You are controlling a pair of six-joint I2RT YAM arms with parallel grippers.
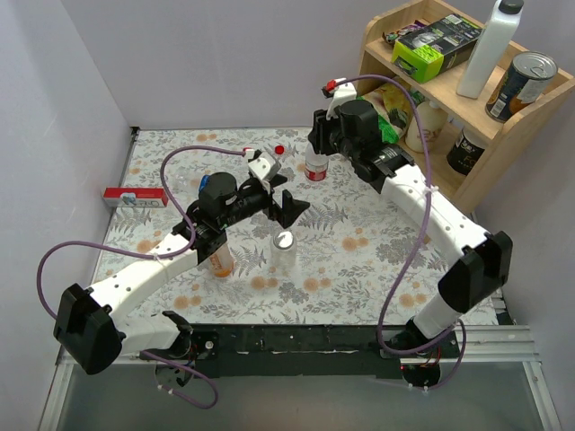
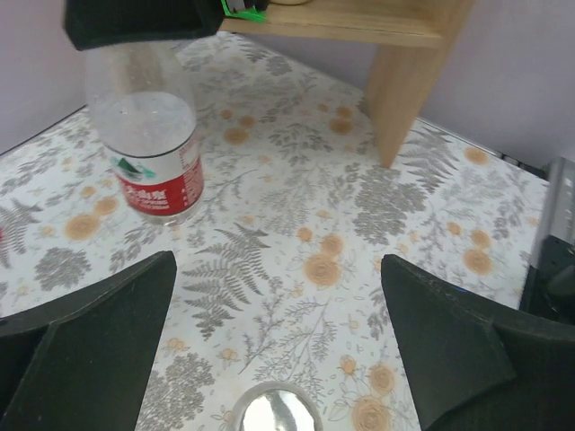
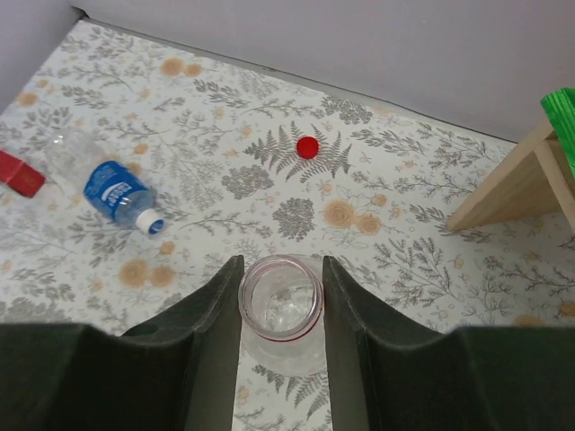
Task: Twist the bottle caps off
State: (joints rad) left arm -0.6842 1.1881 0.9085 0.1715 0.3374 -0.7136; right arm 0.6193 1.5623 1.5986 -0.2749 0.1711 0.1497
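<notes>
No word or number can be read with certainty. The clear bottle (image 2: 144,117) held up by the right gripper carries a red label (image 2: 162,190) with white signs that look like Chinese characters, under a small green mark, but they are too blurred to spell out. The lying bottle (image 3: 72,154) has a blue label (image 3: 112,187) with white print, too small to read. On the wooden shelf (image 1: 490,175), the black and green box (image 1: 436,43) shows pale lettering and the can (image 1: 521,85) a dark label; both are illegible. The flat red box (image 1: 135,197) by the wall bears a white patch, also unreadable.
</notes>
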